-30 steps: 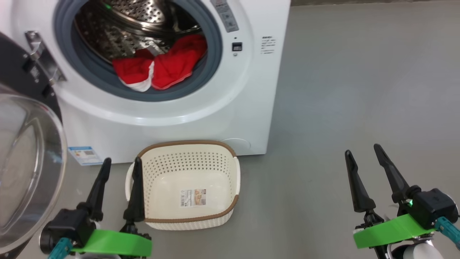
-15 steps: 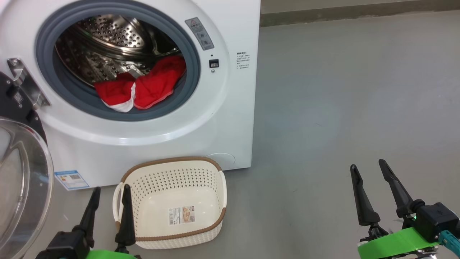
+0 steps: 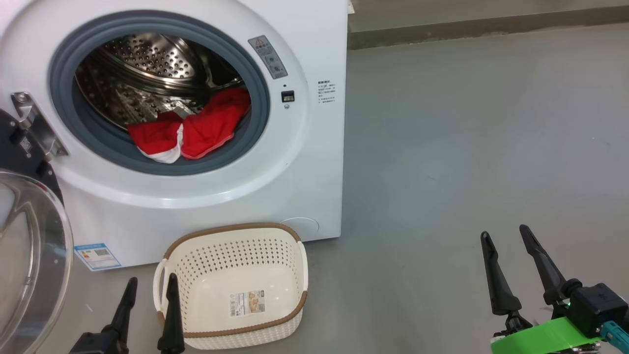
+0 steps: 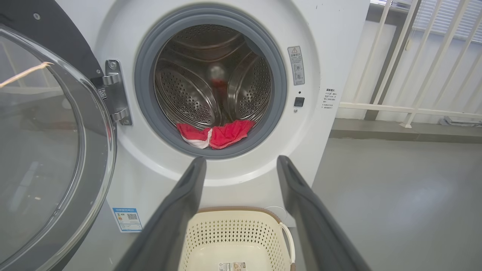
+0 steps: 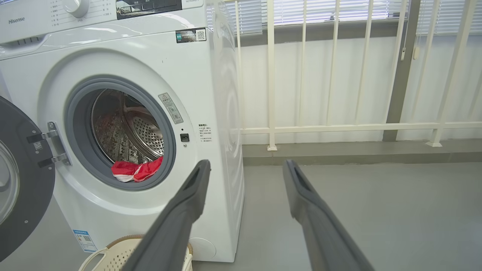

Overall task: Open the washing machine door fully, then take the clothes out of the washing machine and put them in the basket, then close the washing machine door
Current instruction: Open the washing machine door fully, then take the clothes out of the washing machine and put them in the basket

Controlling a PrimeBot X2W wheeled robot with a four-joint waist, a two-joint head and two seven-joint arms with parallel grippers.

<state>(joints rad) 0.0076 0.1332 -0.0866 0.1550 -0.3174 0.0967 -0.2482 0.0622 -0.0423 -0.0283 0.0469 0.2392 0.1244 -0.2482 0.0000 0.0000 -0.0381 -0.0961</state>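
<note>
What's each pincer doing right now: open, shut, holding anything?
Left pincer: open, holding nothing.
Right pincer: open, holding nothing.

A white railing (image 5: 270,94) and window blinds (image 5: 320,9) stand beyond the grey floor (image 3: 467,147)

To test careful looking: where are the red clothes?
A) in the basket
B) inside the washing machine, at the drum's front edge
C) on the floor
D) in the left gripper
B: the clothes lie just inside the opening of the washing machine; the basket holds no fabric.
</note>
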